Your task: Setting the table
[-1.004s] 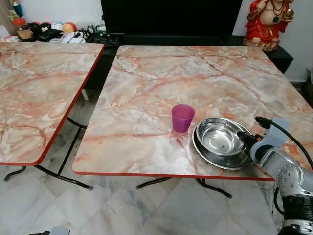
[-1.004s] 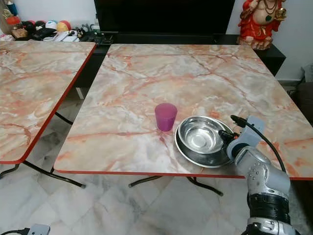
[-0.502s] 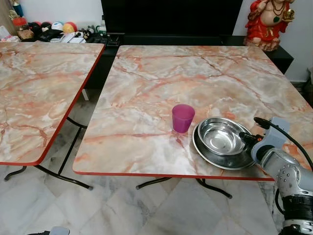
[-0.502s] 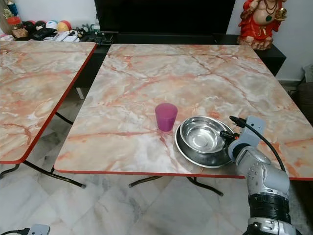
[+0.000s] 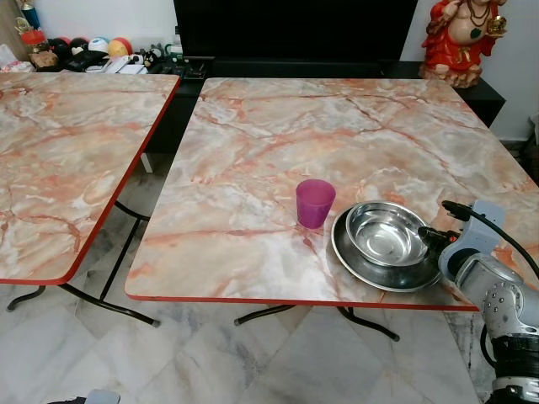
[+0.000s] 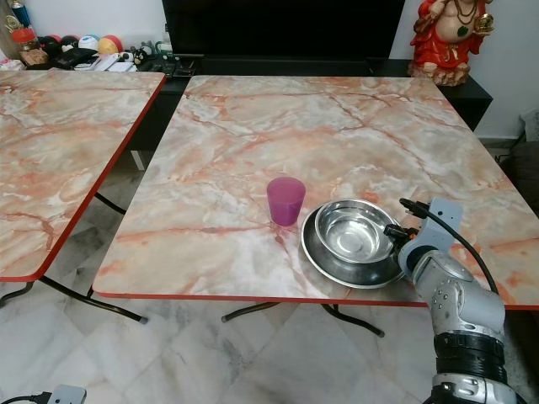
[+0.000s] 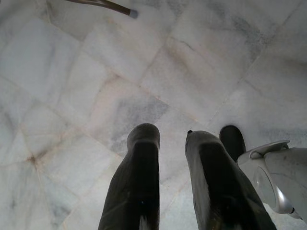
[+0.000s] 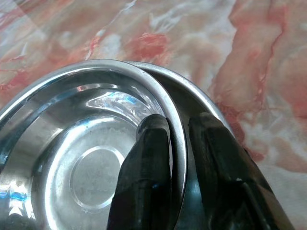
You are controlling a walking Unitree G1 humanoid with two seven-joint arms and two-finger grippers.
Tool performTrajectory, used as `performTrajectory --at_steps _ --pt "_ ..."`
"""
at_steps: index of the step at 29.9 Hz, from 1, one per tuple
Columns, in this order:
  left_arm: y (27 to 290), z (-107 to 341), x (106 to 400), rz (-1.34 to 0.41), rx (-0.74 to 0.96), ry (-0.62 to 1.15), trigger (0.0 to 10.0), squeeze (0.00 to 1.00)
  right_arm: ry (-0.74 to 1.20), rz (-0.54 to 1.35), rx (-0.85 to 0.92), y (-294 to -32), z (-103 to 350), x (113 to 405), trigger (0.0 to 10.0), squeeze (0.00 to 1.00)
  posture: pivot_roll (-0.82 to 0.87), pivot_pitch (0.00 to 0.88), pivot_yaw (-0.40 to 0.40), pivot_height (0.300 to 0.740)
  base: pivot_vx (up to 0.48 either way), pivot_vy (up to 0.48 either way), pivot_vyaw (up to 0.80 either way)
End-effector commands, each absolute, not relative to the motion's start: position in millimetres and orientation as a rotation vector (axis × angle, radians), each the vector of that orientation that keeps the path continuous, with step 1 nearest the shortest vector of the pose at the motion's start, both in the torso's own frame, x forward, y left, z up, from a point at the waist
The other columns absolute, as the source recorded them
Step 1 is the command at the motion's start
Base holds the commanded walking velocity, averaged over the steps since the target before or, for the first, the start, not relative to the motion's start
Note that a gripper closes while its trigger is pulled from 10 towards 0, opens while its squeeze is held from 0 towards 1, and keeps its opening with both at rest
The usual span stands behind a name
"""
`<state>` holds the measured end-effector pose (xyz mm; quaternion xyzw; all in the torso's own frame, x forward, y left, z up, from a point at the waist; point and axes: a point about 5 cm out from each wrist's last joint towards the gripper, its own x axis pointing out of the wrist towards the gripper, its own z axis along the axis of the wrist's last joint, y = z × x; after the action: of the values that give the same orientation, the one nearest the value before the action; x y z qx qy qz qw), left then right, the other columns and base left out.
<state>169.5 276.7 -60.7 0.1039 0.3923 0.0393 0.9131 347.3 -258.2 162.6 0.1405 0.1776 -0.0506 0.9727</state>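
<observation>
now right tool (image 8: 178, 139) clamped on steel bowl (image 5: 388, 233) rim, bowl shifted rightward across steel plate (image 5: 358, 263).

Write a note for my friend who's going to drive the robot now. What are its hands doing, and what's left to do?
Right hand: pinching the rim of the steel bowl, one finger inside, one outside, at the bowl's right side.
Left hand: idle, hanging low over the floor tiles, fingers a little apart, holding nothing.
The bowl sits inside the steel plate near the front right edge of the marble table. A purple cup stands upright just left of them.
Done: cup, plate and bowl are on the table.
Left: probably let go of the bowl and pull the arm back. No cutlery is on the table yet.
</observation>
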Motion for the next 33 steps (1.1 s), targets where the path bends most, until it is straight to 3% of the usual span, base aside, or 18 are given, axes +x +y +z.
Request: performTrajectory --at_steps 1,6,23,33 --pt "277 -64 162 0.075 0.22 0.838 10.0 0.0 0.299 -0.078 0.268 -255 176 350 10.0 0.0 -0.05 0.151 0.024 0.74 0.0 0.0 0.0" --pt "277 -64 162 0.075 0.219 0.838 10.0 0.0 0.295 -0.004 0.273 -239 176 350 10.0 0.0 -0.05 0.151 0.024 0.74 0.0 0.0 0.0" --pt "273 -66 162 0.066 0.212 0.842 10.0 0.0 0.264 -0.111 0.23 -249 178 343 10.0 0.0 -0.05 0.151 0.023 0.74 0.0 0.0 0.0" --pt "275 -66 162 0.069 0.214 0.84 10.0 0.0 0.25 -0.012 0.229 -236 180 346 10.0 0.0 -0.05 0.151 0.025 0.74 0.0 0.0 0.0"
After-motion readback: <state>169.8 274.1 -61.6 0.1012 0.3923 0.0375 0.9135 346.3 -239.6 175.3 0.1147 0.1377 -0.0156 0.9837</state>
